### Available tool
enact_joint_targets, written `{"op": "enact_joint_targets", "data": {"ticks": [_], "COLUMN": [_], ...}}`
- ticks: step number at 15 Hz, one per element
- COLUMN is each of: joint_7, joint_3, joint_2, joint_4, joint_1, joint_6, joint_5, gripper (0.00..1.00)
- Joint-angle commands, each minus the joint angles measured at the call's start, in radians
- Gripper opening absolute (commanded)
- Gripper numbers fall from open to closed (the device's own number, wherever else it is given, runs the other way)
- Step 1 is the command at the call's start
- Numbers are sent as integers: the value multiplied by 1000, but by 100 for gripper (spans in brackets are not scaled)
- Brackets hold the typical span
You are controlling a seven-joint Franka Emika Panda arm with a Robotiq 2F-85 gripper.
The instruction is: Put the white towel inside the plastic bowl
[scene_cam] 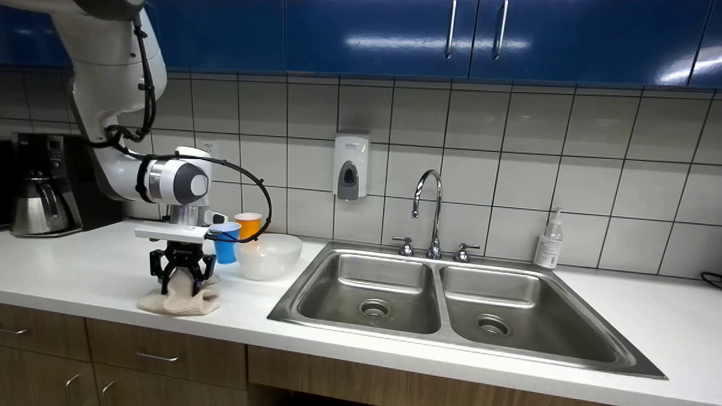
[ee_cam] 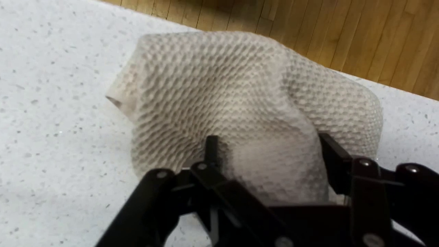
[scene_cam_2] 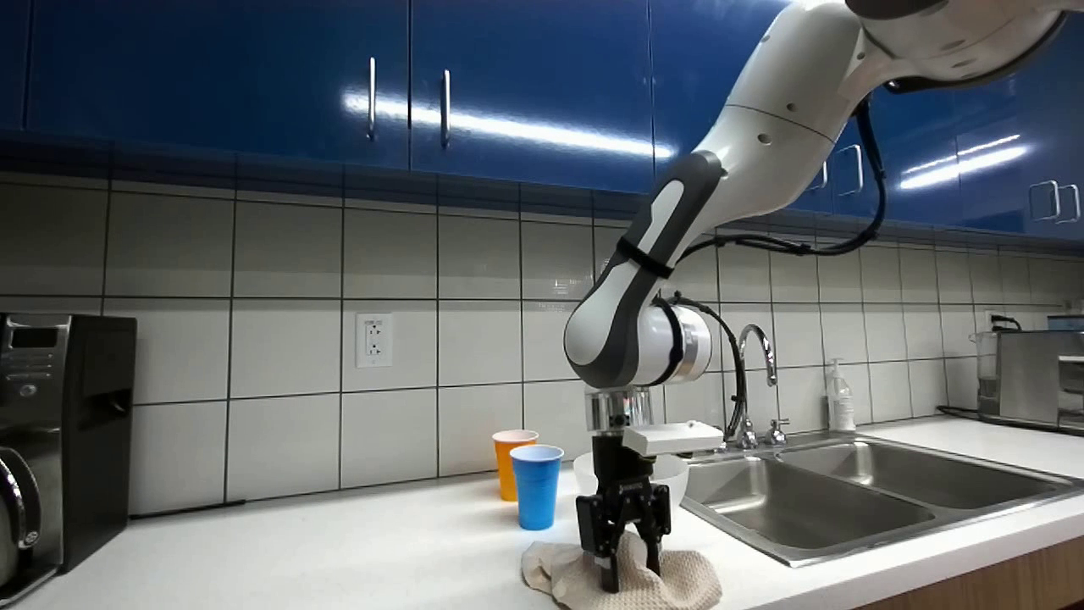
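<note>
Standing right over the towel [ee_cam: 247, 103], the jaws are wide apart, with one on each side of a big lump in it. They do not look pinched on it yet. That lump is what counts. It pokes up between the jaws, and its fold runs through the gap, not from one jaw to the other. So if they close here, they should squeeze the fold across, and I think that makes a good grab. In the wrist view, much of the towel spreads out from there toward the front edge of the table [scene_cam_2: 339, 551]. The bowl [scene_cam: 269, 259] is near the towel but not touching it. It sits farther back from that edge, over toward the sink [scene_cam: 440, 299]. After the squeeze, the towel likely has to go up, then back to the bowl. The blue cup [scene_cam: 227, 248] is just beside the bowl, so it could get bumped.
</note>
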Motion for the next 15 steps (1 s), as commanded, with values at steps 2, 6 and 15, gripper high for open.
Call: {"op": "enact_joint_targets", "data": {"ticks": [2, 6, 15], "joint_7": [-38, -42, -69], "joint_3": [24, 23, 26], "joint_2": [6, 1, -92], "joint_4": [8, 3, -53], "joint_1": [-27, -27, -26], "joint_6": [7, 8, 24], "joint_5": [12, 9, 0], "gripper": [35, 5, 2]}}
